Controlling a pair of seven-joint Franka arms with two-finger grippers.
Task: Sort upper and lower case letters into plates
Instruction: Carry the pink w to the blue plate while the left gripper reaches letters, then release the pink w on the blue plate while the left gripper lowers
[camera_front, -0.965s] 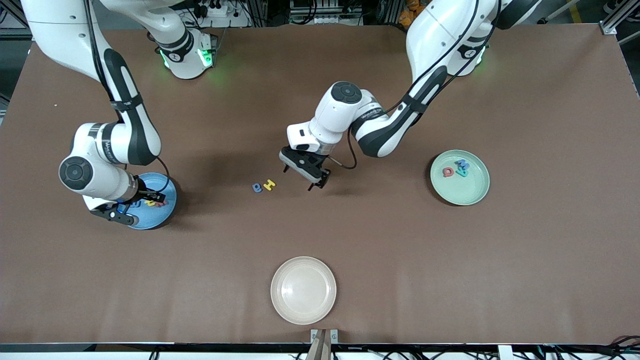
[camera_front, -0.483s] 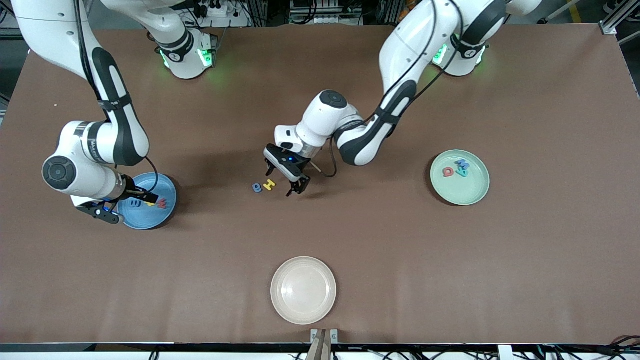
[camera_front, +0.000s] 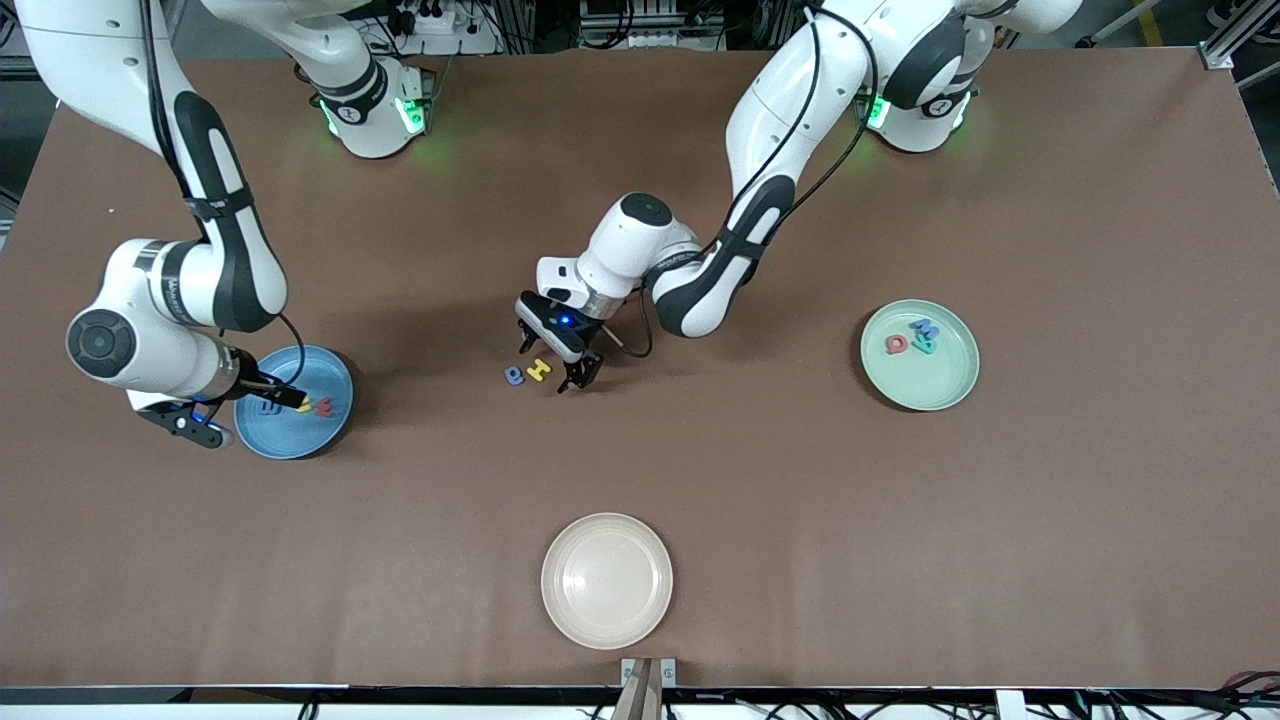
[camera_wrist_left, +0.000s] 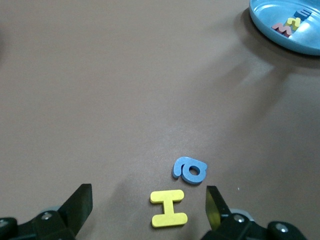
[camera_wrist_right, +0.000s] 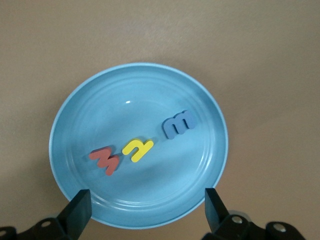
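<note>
The brown desk (camera_front: 900, 520) carries three round shallow plastic plates. The sky-blue plate (camera_front: 293, 402) lies toward the right arm's end. The pale mint-green plate (camera_front: 920, 355) lies toward the left arm's end. The cream-white plate (camera_front: 607, 580) is nearer the front camera than both, about midway between them.

In the sky-blue plate lie three small flat foam letters in a row: a blue lowercase letter m (camera_wrist_right: 178, 123), a yellow letter (camera_wrist_right: 137, 149) and a red letter W (camera_wrist_right: 105, 159). In the mint-green plate lie a red letter (camera_front: 896, 344), a teal letter (camera_front: 926, 344) and a blue letter (camera_front: 925, 328), close together.

Two more letters lie on the bare desk between the sky-blue plate and the mint-green plate: a yellow capital H (camera_wrist_left: 169, 208) and a blue lowercase letter (camera_wrist_left: 190, 170) just beside it on the side toward the sky-blue plate.

The left gripper (camera_front: 553, 355) is low over the yellow capital H, its jaws spread wide on either side of it and not touching it. The right gripper (camera_front: 236, 413) is over the rim of the sky-blue plate, its jaws spread apart with nothing between them.
</note>
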